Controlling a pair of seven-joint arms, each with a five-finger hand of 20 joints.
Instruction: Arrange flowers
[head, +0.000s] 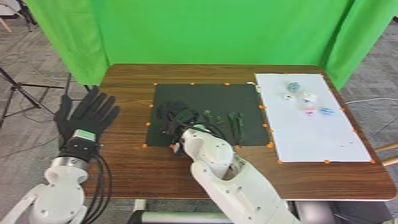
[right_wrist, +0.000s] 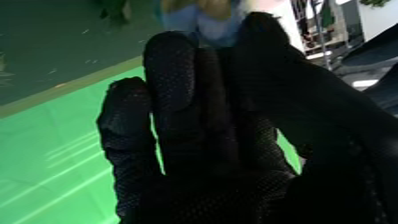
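In the head view my right hand (head: 175, 111) is low over the dark mat (head: 191, 92), its black glove hard to part from the mat. Beside it lie green stems (head: 213, 118) and, to the right, a longer green bunch (head: 235, 125). My left hand (head: 87, 115) is held above the table's left edge, its fingers straight and spread. The right wrist view has my right hand (right_wrist: 209, 115) with its fingers fairly straight. A blurred blue and tan thing (right_wrist: 202, 22) appears by the fingertips; I cannot tell whether they touch it.
A white board (head: 320, 135) lies on the table's right side. Near its far end are small flower heads: teal (head: 293, 85), white (head: 307, 96), pink (head: 310, 111) and blue (head: 327, 111). Behind the table (head: 124, 175) hangs a green curtain (head: 213, 35).
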